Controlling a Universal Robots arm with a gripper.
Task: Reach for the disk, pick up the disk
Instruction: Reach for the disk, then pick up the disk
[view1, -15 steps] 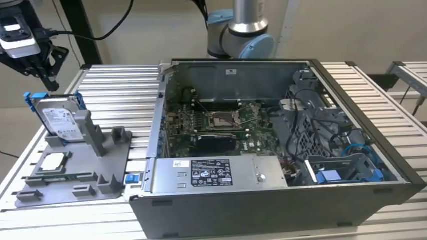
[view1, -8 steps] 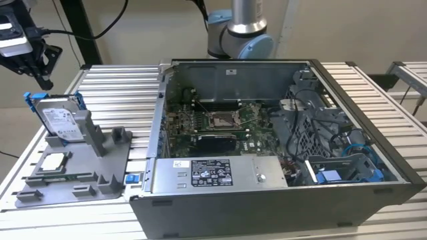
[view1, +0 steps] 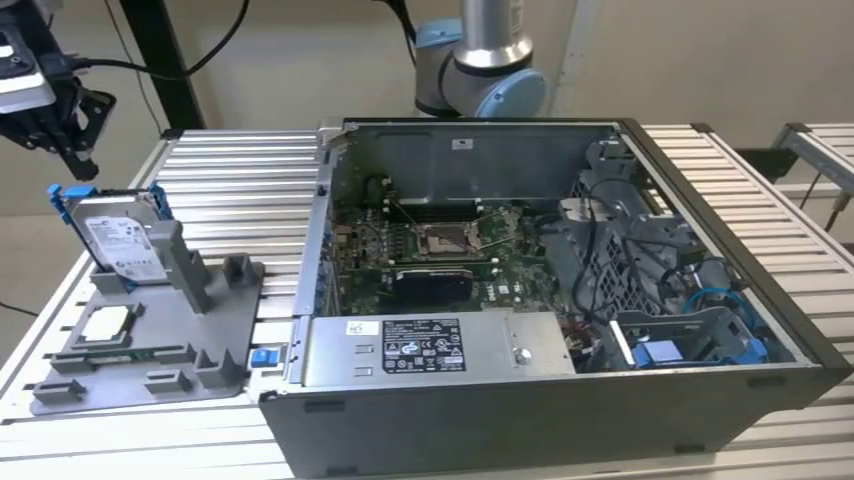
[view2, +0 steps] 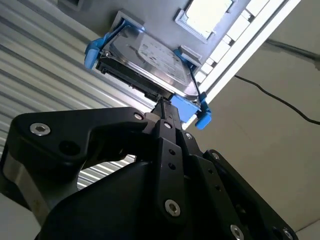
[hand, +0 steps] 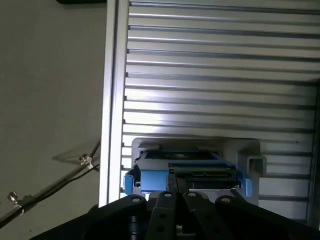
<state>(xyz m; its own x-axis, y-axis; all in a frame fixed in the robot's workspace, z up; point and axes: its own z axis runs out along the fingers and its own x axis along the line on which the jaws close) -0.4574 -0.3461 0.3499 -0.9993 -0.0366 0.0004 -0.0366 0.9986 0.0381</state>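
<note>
The disk (view1: 118, 238) leans upright in a grey holder (view1: 214, 300) at the exterior view's left. It is silver-grey with a white label and blue rails along its sides. My black gripper (view1: 78, 160) hangs above and a little behind its upper edge, not touching it. Both wrist views look past the fingers, which meet at their tips, down onto the disk (view2: 150, 57) (hand: 185, 162). The gripper (view2: 162, 106) (hand: 177, 179) is shut with nothing in it.
A square silver processor chip (view1: 110, 322) lies on the holder's flat front part. A small blue bracket (view1: 263, 357) sits beside the open computer case (view1: 534, 410), which takes up the middle of the slatted metal table (view1: 240, 180). A black cable (hand: 50, 187) hangs past the table's edge.
</note>
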